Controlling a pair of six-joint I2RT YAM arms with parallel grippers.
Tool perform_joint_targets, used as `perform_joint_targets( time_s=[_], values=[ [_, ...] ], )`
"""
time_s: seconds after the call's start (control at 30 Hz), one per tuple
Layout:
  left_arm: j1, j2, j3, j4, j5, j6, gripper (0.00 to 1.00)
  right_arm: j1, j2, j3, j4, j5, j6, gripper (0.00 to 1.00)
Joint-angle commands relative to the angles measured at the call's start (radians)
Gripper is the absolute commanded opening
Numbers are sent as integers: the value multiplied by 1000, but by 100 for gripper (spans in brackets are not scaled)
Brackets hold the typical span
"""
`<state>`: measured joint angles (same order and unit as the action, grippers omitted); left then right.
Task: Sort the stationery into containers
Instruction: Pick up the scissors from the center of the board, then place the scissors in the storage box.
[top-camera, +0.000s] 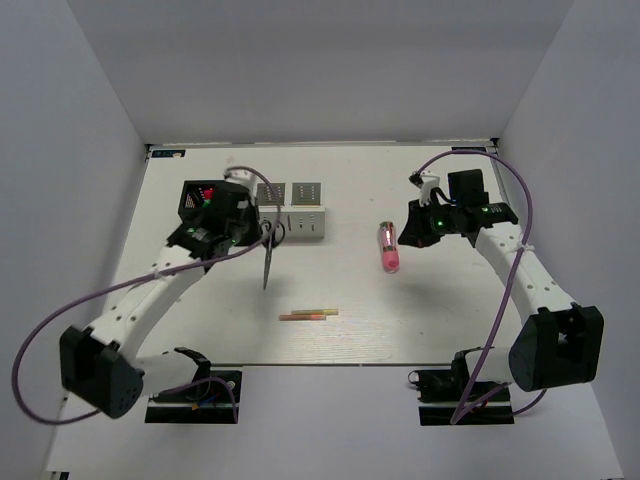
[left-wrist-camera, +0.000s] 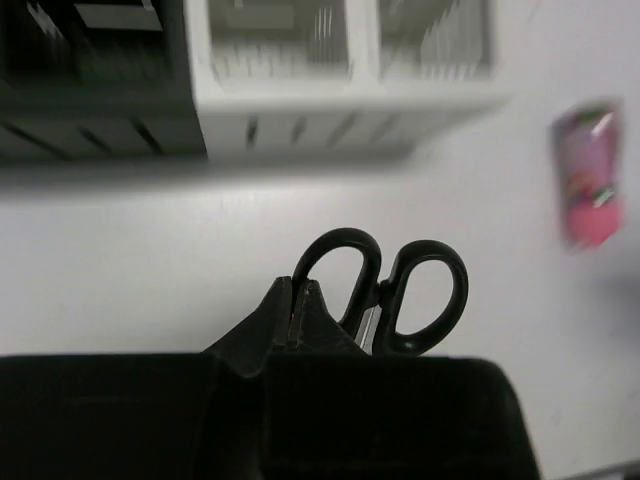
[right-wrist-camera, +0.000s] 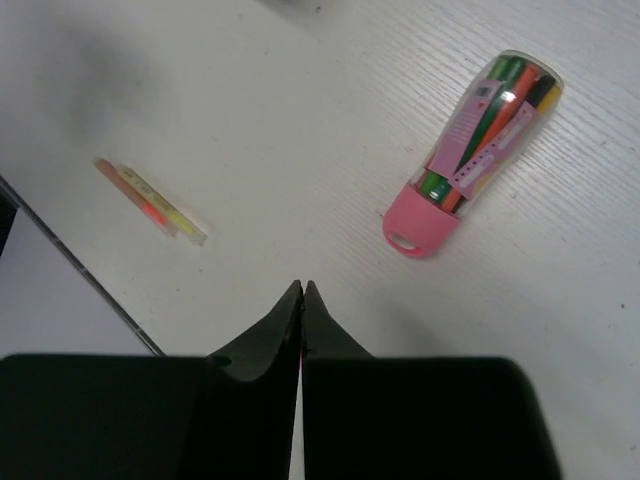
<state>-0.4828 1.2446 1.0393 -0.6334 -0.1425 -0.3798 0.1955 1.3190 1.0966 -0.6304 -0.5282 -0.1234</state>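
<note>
Jaws of the left gripper (left-wrist-camera: 300, 297) are pressed together right at the rim of one handle loop of the scissors (left-wrist-camera: 385, 292). It reads as a thin pinch, though the contact itself is hidden. The blades run back under the wrist toward the near edge, so the handles point at the containers, which suits carrying it over. It is lifted, not lying on the bench (top-camera: 450, 320).

Jaws of the right gripper (right-wrist-camera: 302, 290) are pressed together on nothing. The pink tube (right-wrist-camera: 470, 150) lies on its side just beyond them, apart, cap end nearest. My guess is that they need to spread before any grasp.

Counts:
- Scissors: one.
- Pink tube: one, with coloured pens inside.
- Yellow-orange sticks (top-camera: 308, 316): two, side by side and touching, mid-bench toward the front, well apart from both arms.
- White cubes (top-camera: 288, 193): two, adjoining, at the far side.
- Black cube (top-camera: 200, 200): one clearly seen, with pink and green caps showing inside, too small to count. A second black one, if there, is hidden behind the left arm.
</note>
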Motion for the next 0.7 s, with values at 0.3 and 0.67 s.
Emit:
perform_joint_targets(
  time_s=[0.3, 0.67],
  values=[
    [142, -38, 15, 807, -477, 170, 0, -10, -69, -69, 8, -326, -209, 0],
    [234, 255, 179, 909, -473, 248, 0, -13, -107, -142, 93, -354, -236, 9]
  ],
)
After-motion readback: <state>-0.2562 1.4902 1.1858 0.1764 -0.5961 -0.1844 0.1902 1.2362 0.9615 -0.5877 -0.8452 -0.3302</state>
